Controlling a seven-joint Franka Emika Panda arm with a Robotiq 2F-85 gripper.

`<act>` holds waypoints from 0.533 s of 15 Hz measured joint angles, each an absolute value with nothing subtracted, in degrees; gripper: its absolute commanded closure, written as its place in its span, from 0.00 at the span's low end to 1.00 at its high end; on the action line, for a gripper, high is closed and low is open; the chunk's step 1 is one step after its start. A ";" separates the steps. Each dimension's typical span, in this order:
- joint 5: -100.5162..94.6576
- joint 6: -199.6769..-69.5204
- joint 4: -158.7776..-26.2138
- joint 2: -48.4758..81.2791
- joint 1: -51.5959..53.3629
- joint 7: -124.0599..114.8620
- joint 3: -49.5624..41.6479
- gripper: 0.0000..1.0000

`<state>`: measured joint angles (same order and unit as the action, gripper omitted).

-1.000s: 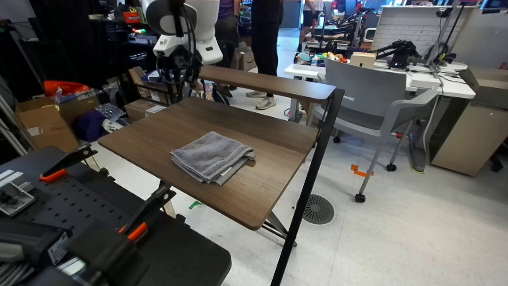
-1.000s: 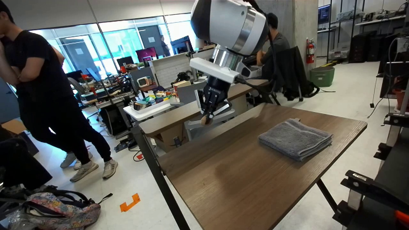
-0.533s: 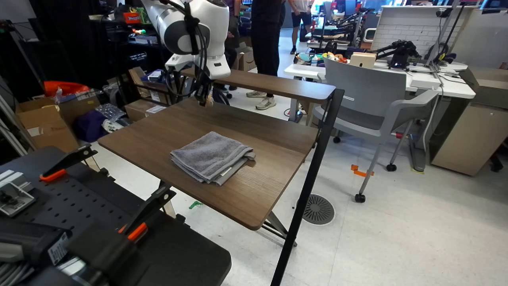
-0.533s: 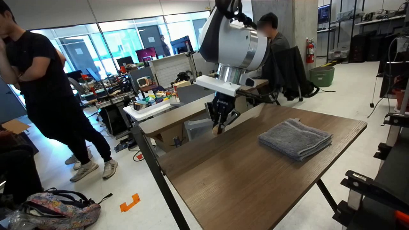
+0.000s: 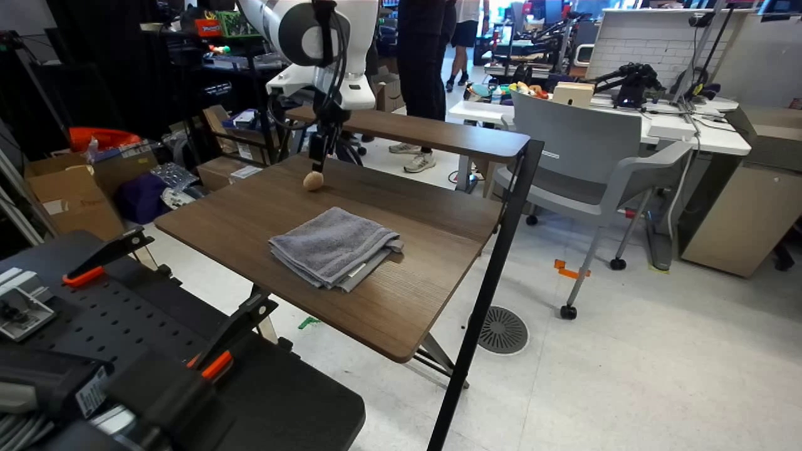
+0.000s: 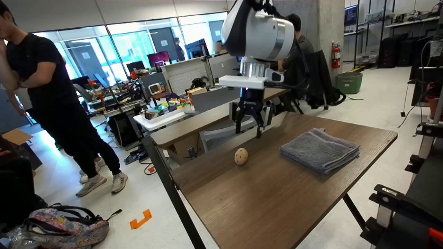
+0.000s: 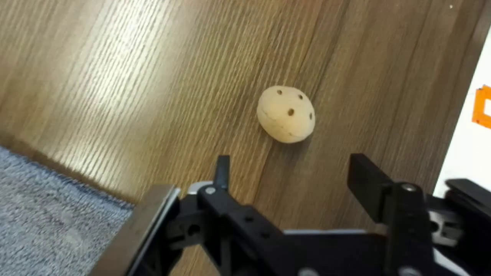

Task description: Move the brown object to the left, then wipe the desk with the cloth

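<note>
The pincer [image 6: 248, 132] was released, its jaws spread well apart above the bench [image 6: 270, 200]. Below it, the tan-brown ball [image 6: 241, 156] sat on the bench top, toward the raised shelf [image 5: 432, 133] and clear of both fingers [image 7: 366, 184]; the wrist view showed small dark holes in it. In an exterior view the fingers stood so close over the ball [image 5: 313, 181] that the gap could not be made out. The folded grey cloth [image 5: 335, 245] lay apart from the ball, whole in both exterior views, but the wrist view cut it to a corner at lower left, partly behind the pincer. The arm [image 6: 256, 38] ran off the top of both exterior views and hid part of a seated person [image 6: 306, 44]. In an exterior view a standing figure in black [image 5: 418, 62] lost the head to the upper edge.
</note>
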<state>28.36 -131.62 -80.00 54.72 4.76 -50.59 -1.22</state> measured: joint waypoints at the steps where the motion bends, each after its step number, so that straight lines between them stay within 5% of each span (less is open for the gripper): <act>1: 27.51 -130.44 -80.88 53.42 4.27 -50.59 -1.42 0.00; 8: 20.53 -112.84 -92.35 39.34 1.33 -49.81 -3.57 0.00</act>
<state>20.53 -112.84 -92.35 39.34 1.33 -49.81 -3.57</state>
